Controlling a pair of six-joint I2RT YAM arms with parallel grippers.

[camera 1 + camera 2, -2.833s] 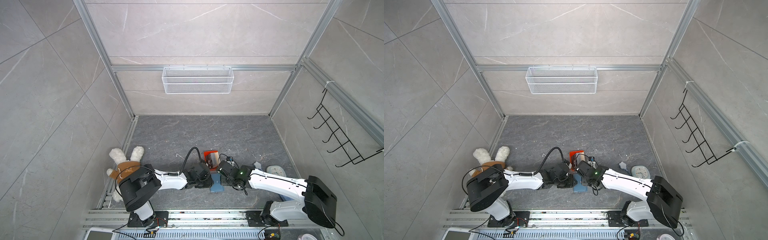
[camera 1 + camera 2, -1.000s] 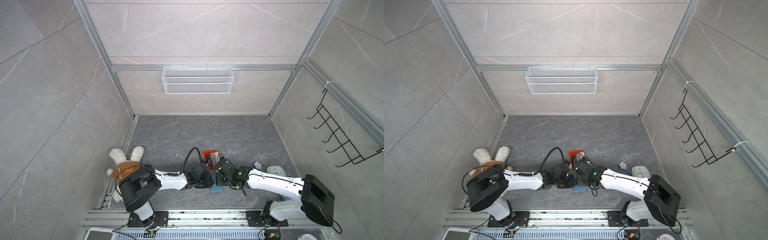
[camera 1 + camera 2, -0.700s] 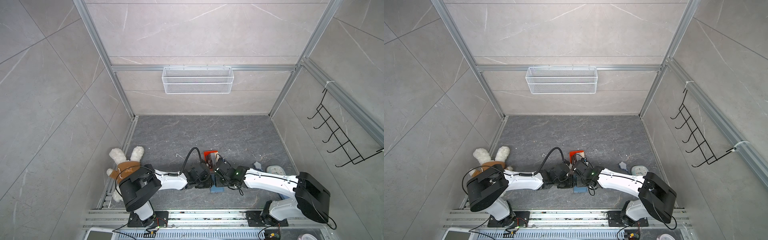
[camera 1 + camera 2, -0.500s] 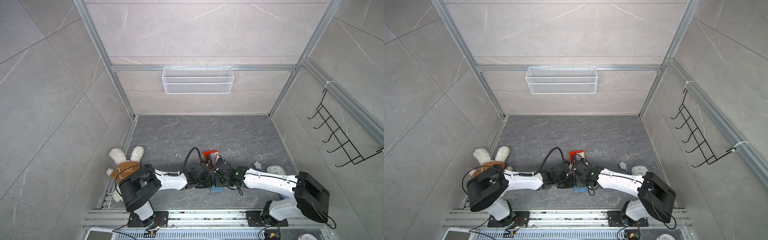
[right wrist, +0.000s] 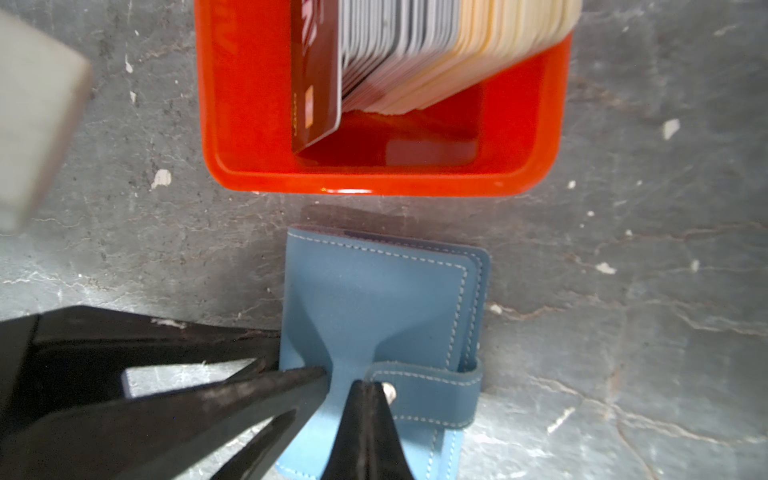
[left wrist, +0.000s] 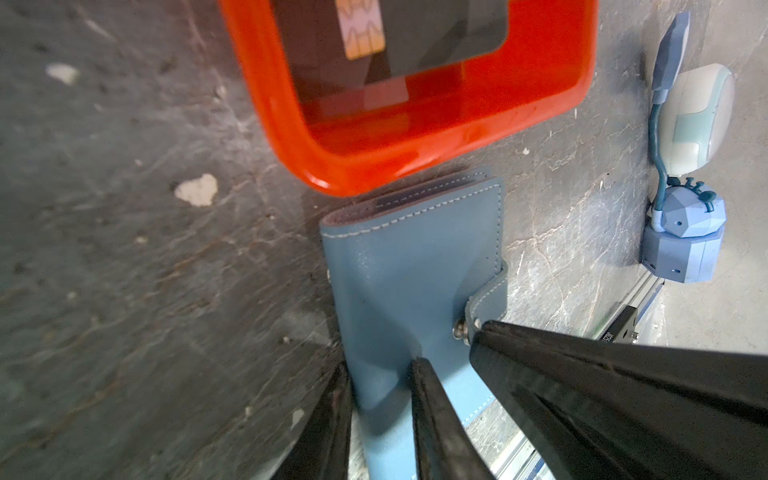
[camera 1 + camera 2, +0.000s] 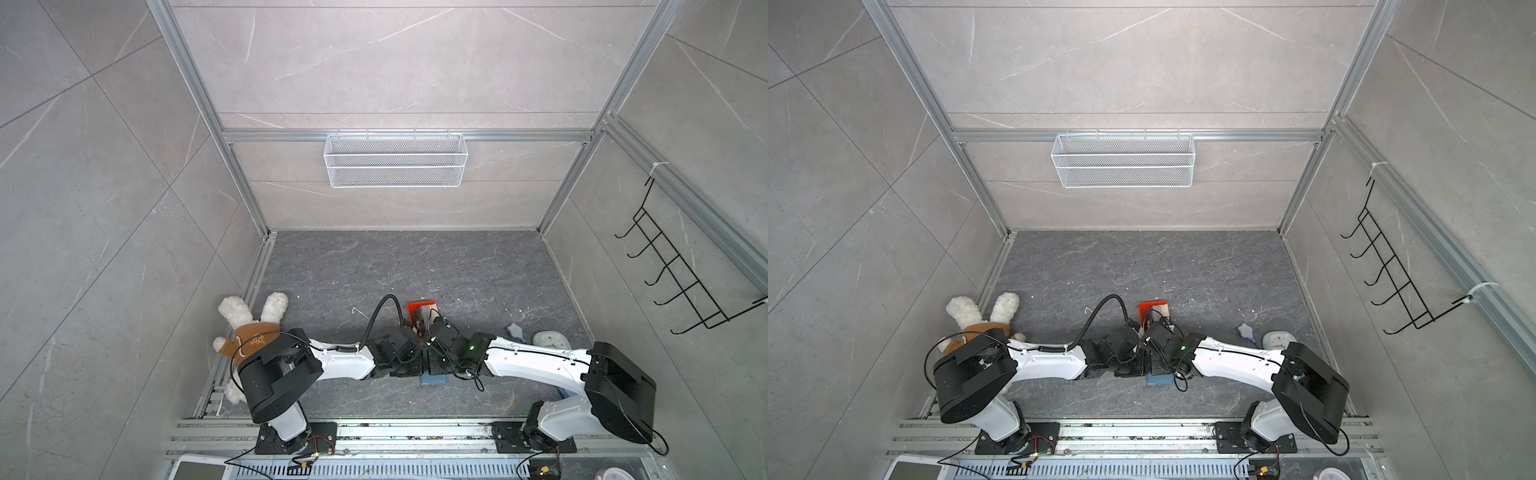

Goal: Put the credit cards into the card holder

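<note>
Probably floppy, the card holder (image 5: 374,299) suits the left gripper (image 6: 378,365) pinching its spine while the closed, empty right gripper (image 5: 365,390) touches its snap tab (image 5: 432,399).

I can read nothing for certain: the raised letters on the orange tray (image 5: 226,37) blur, as does the print on the credit cards (image 5: 316,83) and the rail's (image 6: 609,336) tiny digits.

One orange tray (image 5: 374,183), one stack of credit cards (image 5: 415,54) in it, too many to count. One blue card holder (image 5: 374,299) at the tray's 6 o'clock. One plush rabbit (image 7: 249,328) at 9 o'clock, one wire basket (image 7: 395,166) at 12, one five-hook rack (image 7: 681,286) at 3. Two robot arms (image 7: 345,363) (image 7: 536,368).
</note>
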